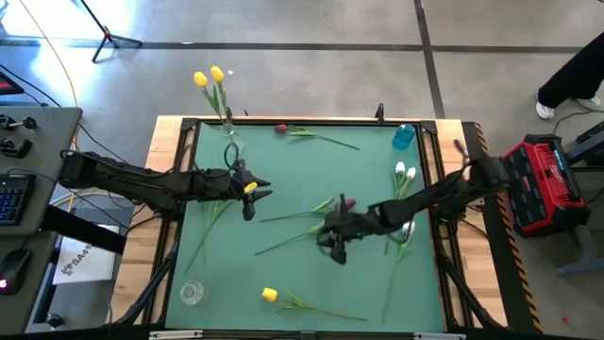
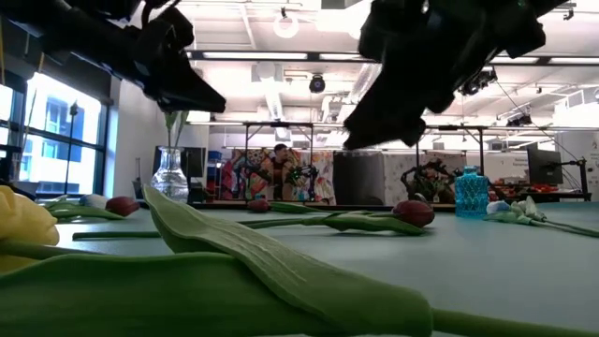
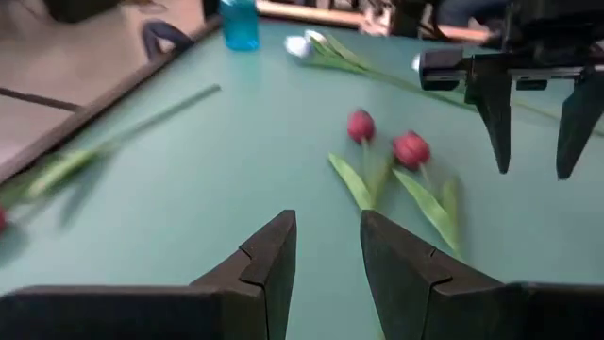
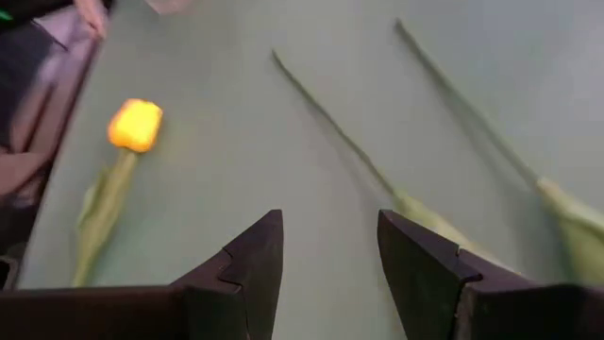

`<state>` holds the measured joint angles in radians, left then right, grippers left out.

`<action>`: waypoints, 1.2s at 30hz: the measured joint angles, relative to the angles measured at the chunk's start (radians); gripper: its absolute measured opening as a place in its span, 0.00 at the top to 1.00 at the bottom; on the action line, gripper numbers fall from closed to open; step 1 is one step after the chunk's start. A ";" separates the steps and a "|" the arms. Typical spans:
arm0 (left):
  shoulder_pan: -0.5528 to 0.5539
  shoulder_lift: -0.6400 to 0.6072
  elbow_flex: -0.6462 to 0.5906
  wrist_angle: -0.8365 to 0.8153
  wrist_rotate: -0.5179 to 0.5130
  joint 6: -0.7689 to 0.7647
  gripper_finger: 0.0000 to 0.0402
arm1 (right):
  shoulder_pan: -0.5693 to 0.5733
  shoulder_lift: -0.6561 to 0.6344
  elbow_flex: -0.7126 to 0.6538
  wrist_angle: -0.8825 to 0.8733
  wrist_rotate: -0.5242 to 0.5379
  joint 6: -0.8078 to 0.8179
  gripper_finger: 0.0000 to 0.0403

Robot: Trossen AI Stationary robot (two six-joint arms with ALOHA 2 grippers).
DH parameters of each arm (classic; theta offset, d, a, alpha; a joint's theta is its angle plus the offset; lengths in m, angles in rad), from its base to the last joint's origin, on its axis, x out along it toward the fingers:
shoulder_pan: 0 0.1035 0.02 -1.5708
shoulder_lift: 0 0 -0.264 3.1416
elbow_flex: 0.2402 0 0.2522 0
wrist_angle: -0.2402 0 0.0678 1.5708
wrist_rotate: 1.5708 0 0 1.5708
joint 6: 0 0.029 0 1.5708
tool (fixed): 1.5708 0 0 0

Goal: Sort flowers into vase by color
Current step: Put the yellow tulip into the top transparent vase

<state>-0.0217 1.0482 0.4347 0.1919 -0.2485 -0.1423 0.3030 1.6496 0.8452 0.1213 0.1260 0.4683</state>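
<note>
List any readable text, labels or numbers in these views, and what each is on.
None reads fully.
"S4..." partly legible, rest blurred: white sheet beside the table's left edge, high view.
Keyboard keys: too small.
Red case: no readable marking.
Back-wall posters, low view: too blurred.

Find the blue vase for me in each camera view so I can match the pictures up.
High view: the blue vase stands near the table's far edge, right of centre.
Low view: at far right, upright behind the white tulips.
Left wrist view: along the top edge, near the white tulips.
Right wrist view: not in it.
Shared landmark: the white tulips beside it.
</note>
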 joint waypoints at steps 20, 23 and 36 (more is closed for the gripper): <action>-0.431 0.293 0.000 0.302 -0.031 -0.118 0.78 | 0.310 0.390 0.554 -0.417 0.060 0.313 0.60; -0.463 0.297 0.000 0.340 -0.031 -0.118 0.79 | 0.347 0.438 0.585 -0.417 0.060 0.344 0.60; -0.539 0.297 0.000 0.345 -0.073 -0.143 0.79 | 0.432 0.489 0.600 -0.402 0.199 0.391 0.60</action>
<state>-0.5605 1.3457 0.4343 0.5365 -0.3214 -0.2853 0.7348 2.1385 1.4452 -0.2811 0.3251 0.8594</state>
